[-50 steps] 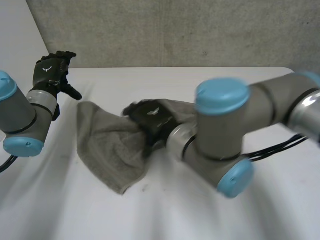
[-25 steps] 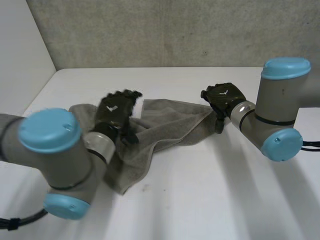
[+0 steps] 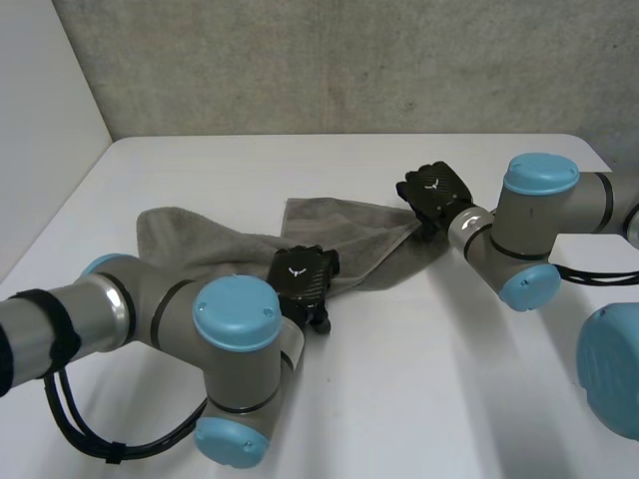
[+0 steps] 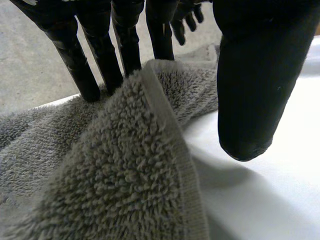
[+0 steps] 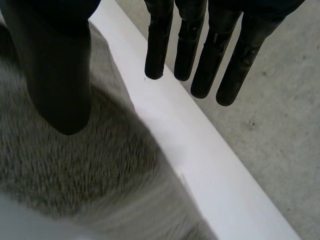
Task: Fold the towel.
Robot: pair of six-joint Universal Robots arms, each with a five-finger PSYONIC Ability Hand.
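Fingers [image 4: 125,47] of the left hand [image 3: 300,277] run straight down behind a raised, hemmed edge of the grey towel [image 3: 220,249]. Its thumb [image 4: 247,95] stands apart on the hem's other side, over bare table [image 3: 399,379], so nothing is pinched. That hand sits on the towel's near edge, about midway along. At the towel's other end the right hand [image 3: 431,192] holds its fingers straight and relaxed, pointing toward the table's rim, thumb above the cloth, gripping nothing. The towel lies crumpled across the table between the two hands.
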